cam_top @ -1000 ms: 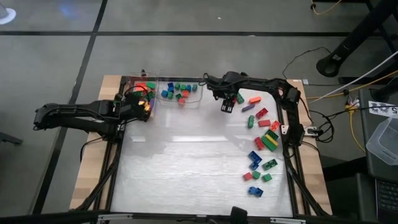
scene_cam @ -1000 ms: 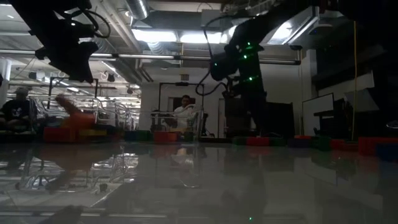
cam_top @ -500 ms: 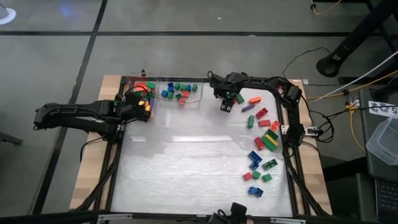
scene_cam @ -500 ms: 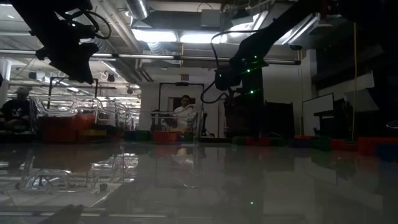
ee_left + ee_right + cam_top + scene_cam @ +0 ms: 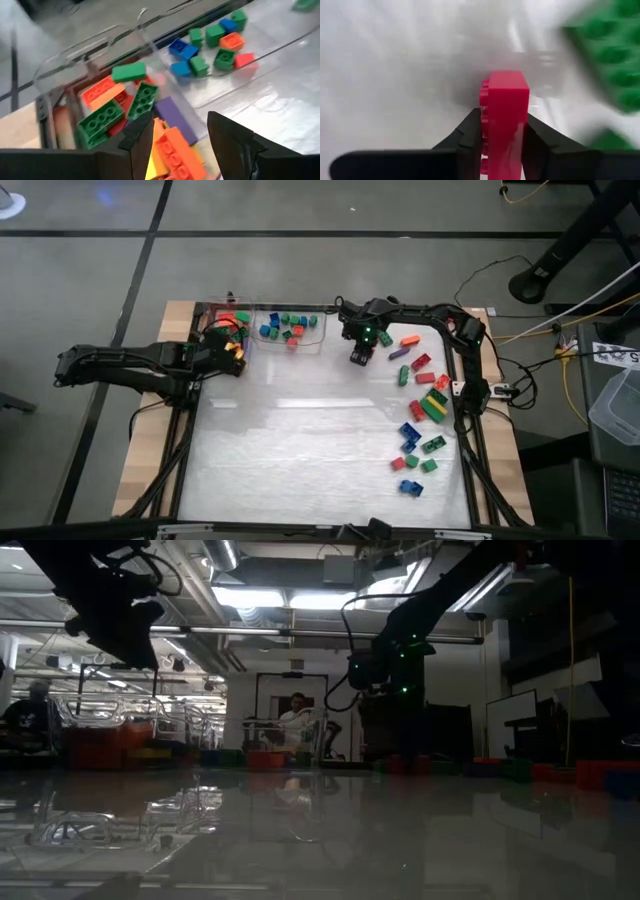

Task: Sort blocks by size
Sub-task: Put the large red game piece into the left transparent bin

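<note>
The blocks lie in three places. Long ones fill a clear bin point(image 5: 213, 314) at the far left, short ones fill the clear bin point(image 5: 296, 328) beside it, and loose ones point(image 5: 421, 402) are strewn along the table's right side. My right gripper point(image 5: 502, 115), pointing down at the far middle of the table point(image 5: 361, 356), is shut on a red block point(image 5: 507, 95). A green block point(image 5: 615, 60) lies close beside it. My left gripper point(image 5: 180, 124) hangs open over the long-block bin point(image 5: 236, 352), above orange and purple blocks. My right gripper pinches the red block between its two fingers from above. One finger point(image 5: 470, 130) is on the block's studded face point(image 5: 484, 95), the other on the opposite face. The block stands on edge. I cannot tell whether it is still on the table.
The two clear bins stand side by side at the table's far edge. Black frame rails point(image 5: 470, 380) run along the table's left and right sides. The shiny middle of the table point(image 5: 300, 440) holds no blocks. A person point(image 5: 295, 720) sits in the room beyond.
My right gripper has sunk toward the table, tipped more steeply downward and shut on the red block. An orange block that was in the air under my left gripper a second ago has fallen into the left bin.
</note>
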### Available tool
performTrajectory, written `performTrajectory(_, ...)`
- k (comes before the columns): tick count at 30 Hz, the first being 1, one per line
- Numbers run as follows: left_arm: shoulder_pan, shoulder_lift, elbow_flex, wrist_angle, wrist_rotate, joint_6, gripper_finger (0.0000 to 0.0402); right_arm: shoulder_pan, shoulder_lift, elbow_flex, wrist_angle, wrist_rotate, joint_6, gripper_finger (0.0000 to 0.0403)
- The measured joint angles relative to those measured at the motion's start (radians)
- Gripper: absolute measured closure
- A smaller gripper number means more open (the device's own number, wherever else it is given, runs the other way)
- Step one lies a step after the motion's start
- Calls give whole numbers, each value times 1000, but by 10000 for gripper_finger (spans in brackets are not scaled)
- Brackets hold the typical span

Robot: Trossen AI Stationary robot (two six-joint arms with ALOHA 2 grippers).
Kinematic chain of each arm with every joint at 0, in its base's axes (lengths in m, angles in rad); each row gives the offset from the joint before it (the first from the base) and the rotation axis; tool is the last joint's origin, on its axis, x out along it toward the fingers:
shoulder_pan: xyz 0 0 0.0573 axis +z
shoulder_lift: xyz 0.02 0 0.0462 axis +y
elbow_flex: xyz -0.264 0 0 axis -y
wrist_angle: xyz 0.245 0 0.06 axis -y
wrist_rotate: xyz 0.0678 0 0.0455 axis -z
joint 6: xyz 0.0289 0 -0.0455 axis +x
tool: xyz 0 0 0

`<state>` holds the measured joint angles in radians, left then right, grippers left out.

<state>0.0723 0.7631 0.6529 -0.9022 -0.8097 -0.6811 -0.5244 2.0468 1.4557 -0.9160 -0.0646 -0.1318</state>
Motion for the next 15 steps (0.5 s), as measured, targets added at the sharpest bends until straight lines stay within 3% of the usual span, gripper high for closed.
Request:
performTrajectory(8,-61,-2,0,188,94,149,237,77,0,-1,26,-299,53,315)
performTrajectory(15,-131,-2,0,373,355,262,246,238,0,-1,194,-382,53,315)
